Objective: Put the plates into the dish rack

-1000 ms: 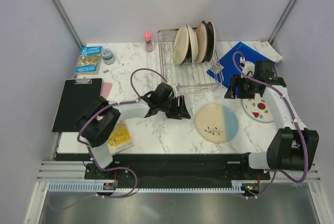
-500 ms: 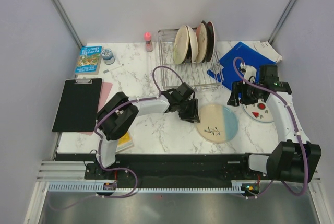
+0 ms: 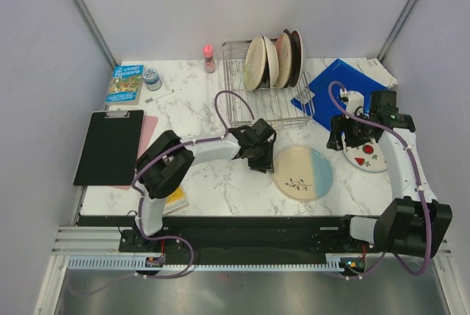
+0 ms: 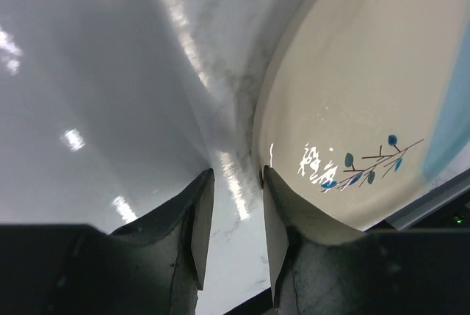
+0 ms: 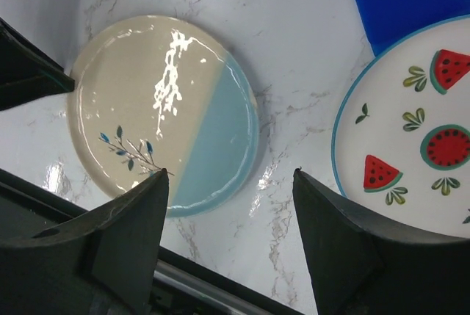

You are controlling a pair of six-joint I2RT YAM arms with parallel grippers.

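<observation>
Nearest the arm bases, the cream-and-blue plate (image 3: pixel 302 170) with a twig drawing lies flat on the marble table (image 3: pixel 213 183). The left claw (image 4: pixel 235 174) is low at this plate's left edge. Its jaws are released but only narrowly parted, with bare table showing in the gap, and one finger (image 4: pixel 277 227) sits right at the plate's rim; I cannot tell whether the rim is inside the gap. To the right, the watermelon plate (image 5: pixel 411 146) also lies flat, partly over the corner of a blue folder (image 3: pixel 338 84). The right claw (image 5: pixel 231 183) hangs above the table between the two plates, its jaws spread wide and holding nothing. Further back, between the arms, stands the wire dish rack (image 3: pixel 253 106), with four plates (image 3: pixel 272 58) upright on edge in its far right part. On the left lie a black clipboard (image 3: pixel 110 142) and, beyond it, a book (image 3: pixel 125 84) beside a small tin (image 3: pixel 152 76).
</observation>
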